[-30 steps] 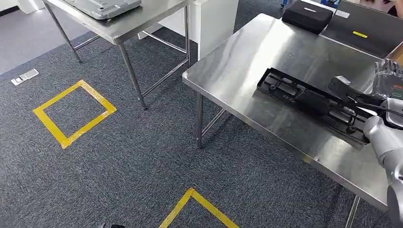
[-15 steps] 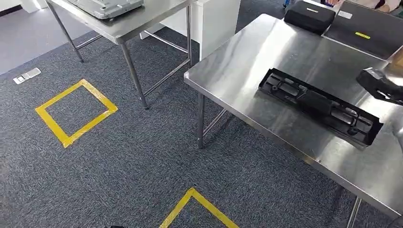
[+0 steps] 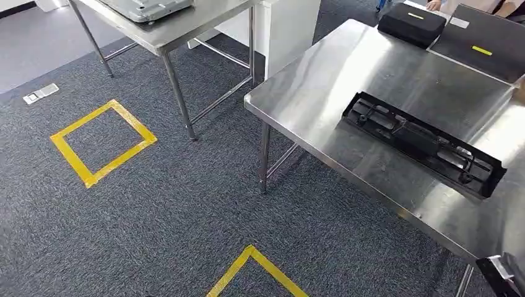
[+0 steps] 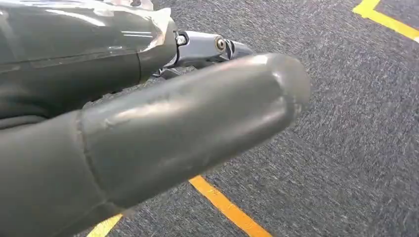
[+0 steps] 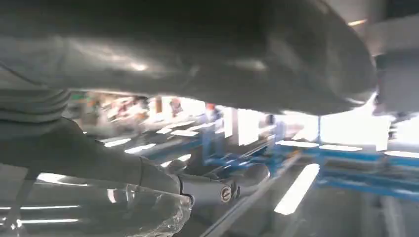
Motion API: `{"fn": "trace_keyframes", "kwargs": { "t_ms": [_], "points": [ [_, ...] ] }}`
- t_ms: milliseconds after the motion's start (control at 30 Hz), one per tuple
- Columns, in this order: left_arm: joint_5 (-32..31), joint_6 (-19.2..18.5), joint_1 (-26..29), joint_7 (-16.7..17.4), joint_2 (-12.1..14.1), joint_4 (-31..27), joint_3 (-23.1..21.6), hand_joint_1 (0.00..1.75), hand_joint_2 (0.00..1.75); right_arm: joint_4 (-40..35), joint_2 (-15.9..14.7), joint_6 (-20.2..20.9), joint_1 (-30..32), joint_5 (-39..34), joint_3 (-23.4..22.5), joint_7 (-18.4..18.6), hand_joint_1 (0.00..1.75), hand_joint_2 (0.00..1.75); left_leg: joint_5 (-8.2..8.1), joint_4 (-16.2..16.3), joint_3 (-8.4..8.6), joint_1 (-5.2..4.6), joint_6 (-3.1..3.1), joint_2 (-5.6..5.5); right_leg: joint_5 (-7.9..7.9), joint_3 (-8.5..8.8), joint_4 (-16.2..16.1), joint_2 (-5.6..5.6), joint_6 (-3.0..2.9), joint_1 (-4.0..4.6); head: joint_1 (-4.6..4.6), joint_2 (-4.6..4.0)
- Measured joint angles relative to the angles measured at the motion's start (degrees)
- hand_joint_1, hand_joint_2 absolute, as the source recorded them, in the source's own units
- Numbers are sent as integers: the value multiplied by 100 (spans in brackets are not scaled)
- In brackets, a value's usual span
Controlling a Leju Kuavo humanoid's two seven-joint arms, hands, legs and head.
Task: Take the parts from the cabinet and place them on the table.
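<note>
A long black plastic part [image 3: 424, 143] lies flat on the steel table [image 3: 347, 80], slanting from the table's middle toward its near right edge, with nothing touching it. In the head view a dark bit of my right arm [image 3: 499, 276] shows at the bottom right corner, below the table's edge. My right hand [image 5: 99, 148] appears in the right wrist view, blurred, with thumb and fingers apart and nothing between them. My left hand [image 4: 123, 123] hangs over the grey carpet and holds nothing.
A black case [image 3: 412, 25] and a dark mat [image 3: 489, 37] sit at the table's far end. A second steel table [image 3: 179, 31] carrying a grey tray [image 3: 148, 7] stands at the back left. Yellow tape squares [image 3: 102, 142] mark the carpet.
My right hand, over the part's right end a second ago, has let go and drawn back off the table, dropping to the lower right. The part stays flat. The camera has shifted slightly.
</note>
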Motion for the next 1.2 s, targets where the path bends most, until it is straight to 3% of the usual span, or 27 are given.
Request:
{"fn": "trace_keyframes", "kwargs": {
  "t_ms": [100,233,300,367,467,567,667,800,833,1000,1167,1200],
  "points": [
    [7,2,0,0,0,4,11,0,0,-509,807,-37,260,226,-687,-690,0,0,-31,-3,50,2,-26,61,-23,-27,-1,53,-35,1,5,0],
    [17,-2,-4,2,-2,9,28,0,0,-683,1910,-229,320,538,-1602,-1728,0,0,-38,-4,72,3,-29,96,-20,-22,0,99,-35,1,2,0],
    [33,13,-3,0,-7,11,46,0,0,-657,2341,-236,244,793,-2050,-2272,0,0,-37,-4,72,3,-31,104,-15,-24,1,111,-38,1,-2,0],
    [42,33,-10,2,-7,20,55,0,0,-479,2678,-236,53,1165,-2503,-2525,0,0,-37,-4,76,4,-31,128,-6,-26,1,127,-46,1,2,0],
    [39,28,-26,2,2,46,57,0,0,-128,3002,-236,-147,1634,-3001,-2500,0,0,-36,-4,77,5,-31,130,-7,-24,2,127,-45,0,2,0],
    [-70,-173,-55,30,20,79,59,0,0,824,3066,-236,-444,2049,-3491,-1669,0,0,-36,-4,81,-1,-31,141,-7,-19,2,133,-44,-3,2,0],
    [-192,-267,-64,123,92,98,50,0,0,2523,2803,-231,-743,1917,-3829,-809,0,0,-37,-4,81,-3,-31,150,-4,-18,2,137,-42,-4,2,0],
    [-249,-271,-72,170,175,98,44,0,0,3989,2545,-229,-932,1859,-4069,-549,0,0,-36,-4,79,-4,-31,155,1,18,3,140,-41,-6,0,0],
    [-254,-273,-72,170,188,98,44,0,0,4216,2497,-229,-971,1859,-4100,-545,0,175,-35,-4,80,-4,-30,154,0,13,3,139,-41,-6,-4,0],
    [-262,-271,-72,170,238,103,42,0,0,5039,2310,-52,-1120,1830,-4218,-315,0,175,-38,-4,89,-2,-32,153,-6,-16,3,139,-45,-6,0,0],
    [-300,-271,-66,330,330,129,42,0,0,5579,2316,571,-1199,2167,-4209,855,0,175,-37,-5,87,-1,-32,153,-4,-9,4,139,-44,-5,2,0],
    [-315,-271,-64,356,354,138,42,0,0,5650,2338,630,-1206,2182,-4178,989,0,0,-37,-5,86,-1,-32,153,-4,-4,5,139,-44,-6,0,0]
  ]
}}
